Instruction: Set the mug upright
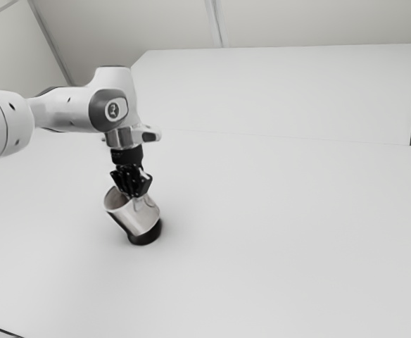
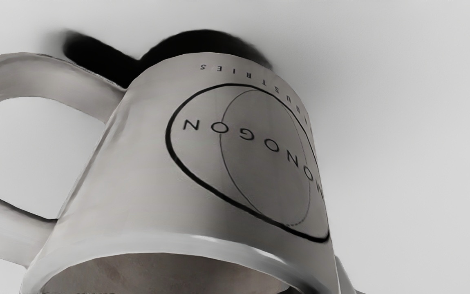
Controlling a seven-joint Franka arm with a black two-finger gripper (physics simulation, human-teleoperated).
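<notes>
Mug Is Leaning at a Slant Beneath the Tool

The mug [image 1: 141,215] is tilting over the table [image 1: 283,232], its mouth facing up and toward the exterior view's left, its lower end pointing down toward the exterior view's right. The arm [image 1: 66,111] is reaching in from the exterior view's left, and the tool [image 1: 134,191] is pointing down close against the mug, near its open end. How far open the tool is, and whether it is gripping the mug, the pictures are leaving unclear.

In the wrist view the rim [image 2: 202,243] is lying nearest the camera, with the base end pointing away. The handle [image 2: 26,77] is looping out from the side, dark "NONOGON" lettering [image 2: 247,134] is curving across the wall, and a black shadow [image 2: 206,43] is spreading beyond the base.
</notes>
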